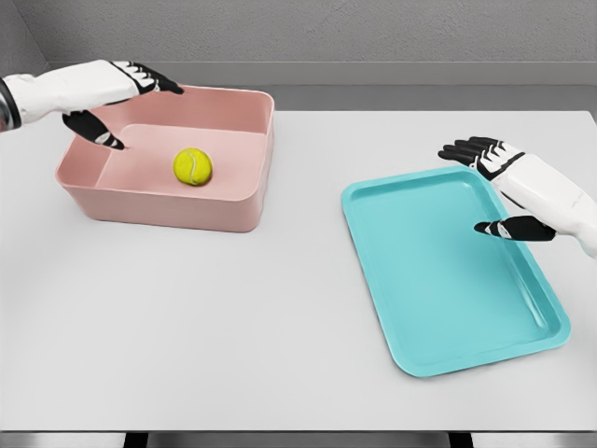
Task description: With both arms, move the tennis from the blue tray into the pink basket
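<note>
The tennis ball (192, 166) is already lying in the pink basket (233, 210) — both robot hands, left (112, 98) and right (499, 187), are hovering spread, empty; retract upward, avoiding the rim.

**Ball in the basket, tray bare**

The yellow-green tennis ball (192, 166) rests on the floor of the pink basket (238, 201), a rectangular tub at the tabletop's left rear. The blue tray (373, 243), shallow and rimmed, lies flat, angled, well apart to the right.
</note>
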